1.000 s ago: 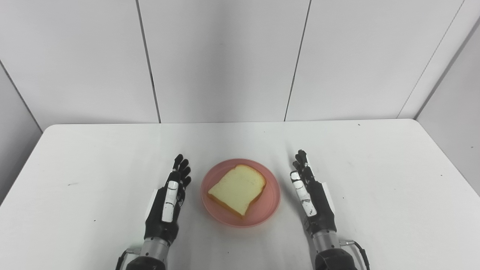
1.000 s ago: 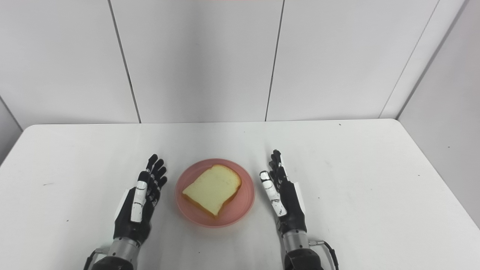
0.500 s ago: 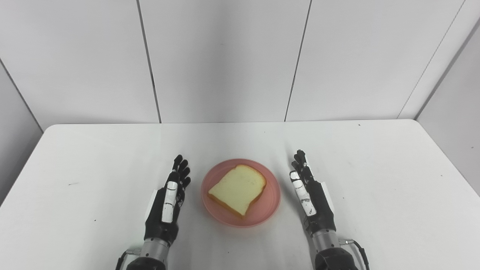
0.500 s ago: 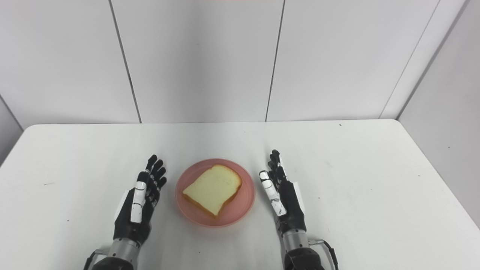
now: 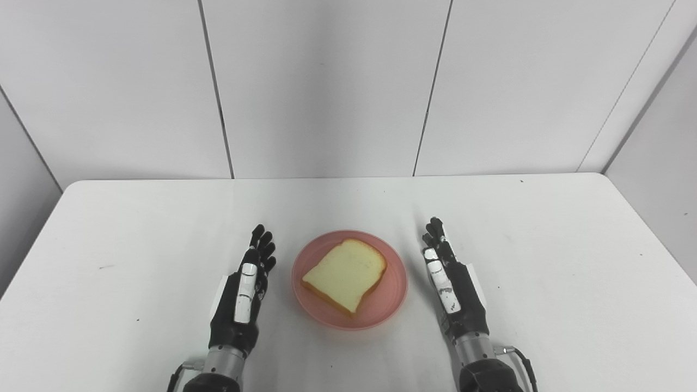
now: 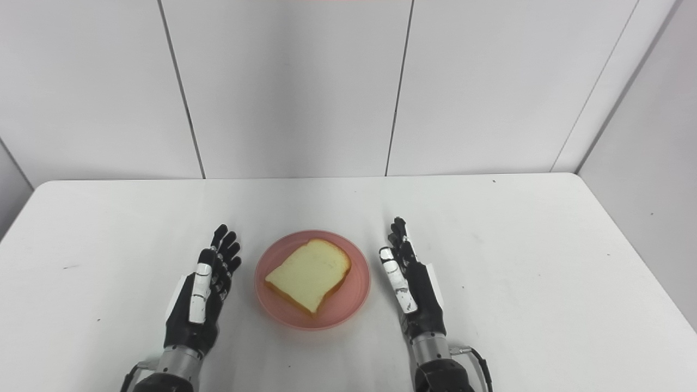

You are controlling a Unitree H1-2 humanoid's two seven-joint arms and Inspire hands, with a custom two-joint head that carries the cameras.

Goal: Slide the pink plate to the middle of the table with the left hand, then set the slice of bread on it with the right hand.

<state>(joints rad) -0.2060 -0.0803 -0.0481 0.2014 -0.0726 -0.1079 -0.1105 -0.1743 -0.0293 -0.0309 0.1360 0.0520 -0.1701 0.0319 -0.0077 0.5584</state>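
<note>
The pink plate (image 5: 390, 296) sits on the white table (image 5: 136, 228) near its middle, towards the front. A slice of bread (image 5: 345, 274) with a brown crust lies flat on the plate. My left hand (image 5: 243, 294) rests left of the plate, fingers straight and apart, holding nothing. My right hand (image 5: 453, 287) rests right of the plate, fingers straight, holding nothing. Neither hand touches the plate. The same layout shows in the right eye view, with the plate (image 6: 355, 302) between the left hand (image 6: 202, 294) and the right hand (image 6: 414, 288).
White wall panels (image 5: 326, 87) stand behind the table's far edge. The table's rounded corners show at the far left and far right.
Both hands have stayed in about the same place. The plate and bread have not moved.
</note>
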